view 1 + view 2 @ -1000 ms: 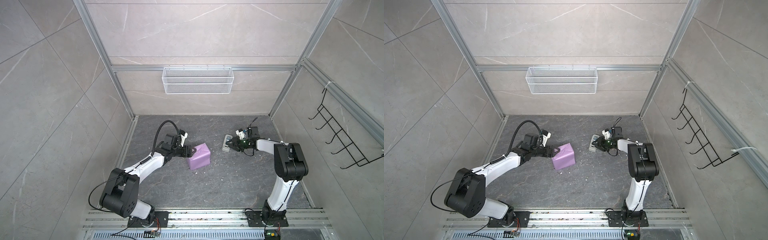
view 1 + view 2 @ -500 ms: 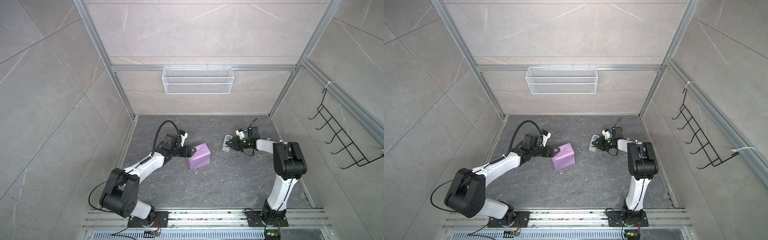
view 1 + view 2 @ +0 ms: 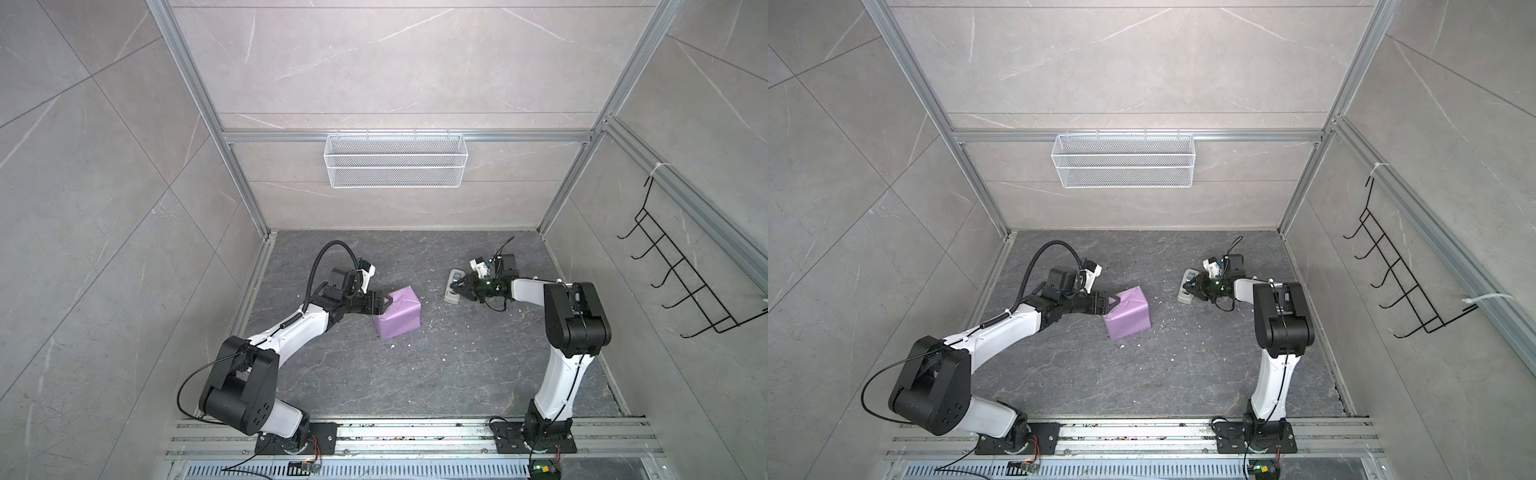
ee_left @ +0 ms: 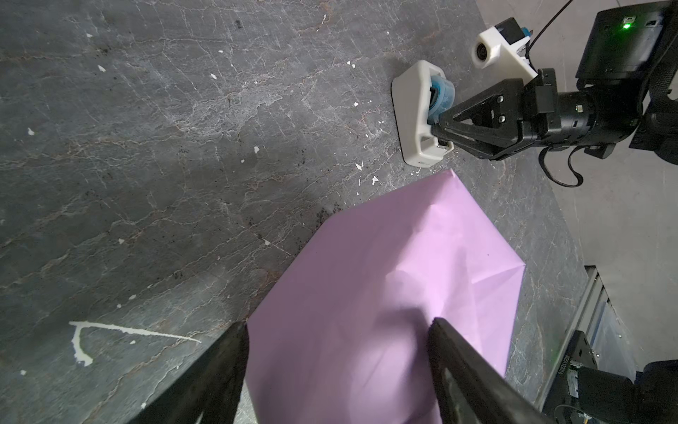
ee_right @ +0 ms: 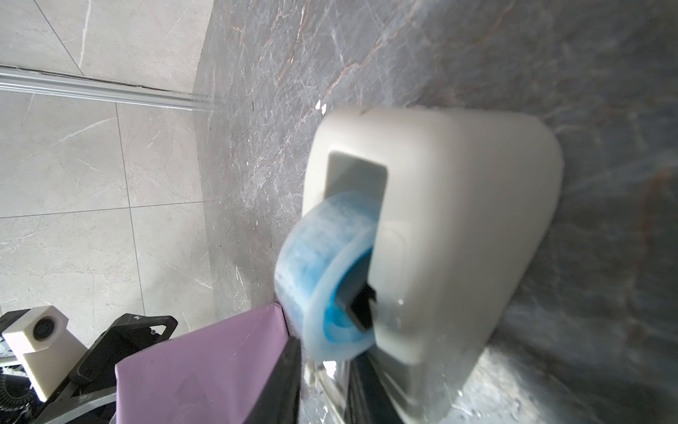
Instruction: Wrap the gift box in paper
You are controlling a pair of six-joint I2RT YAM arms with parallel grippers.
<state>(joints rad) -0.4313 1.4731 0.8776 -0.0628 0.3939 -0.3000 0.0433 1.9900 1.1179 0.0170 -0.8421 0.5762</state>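
Note:
The paper [image 3: 399, 313] [image 3: 1128, 314], lilac side out, is folded round a block-shaped package on the dark floor; the gift box is hidden inside it. My left gripper [image 3: 388, 300] [image 4: 339, 326] is open at the package's far-left corner. One finger sits at the paper's edge and the other rests on the top fold [image 4: 385, 293]. My right gripper [image 3: 457, 288] [image 5: 323, 361] is at the near end of a white tape dispenser [image 3: 451, 296] [image 5: 458, 220] that holds a blue tape roll [image 5: 323, 264]. Its jaws stand a narrow gap apart around the cutter end. I cannot make out a tape strip.
A white wire basket [image 3: 395, 166] hangs on the back wall and a black hook rack [image 3: 685, 286] on the right wall. Small white scraps [image 3: 432, 328] dot the floor around the package. Metal rails [image 3: 415, 436] run along the front edge.
The right gripper's jaws have narrowed at the dispenser's cutter end. The left arm and the wrapped package have stayed put.

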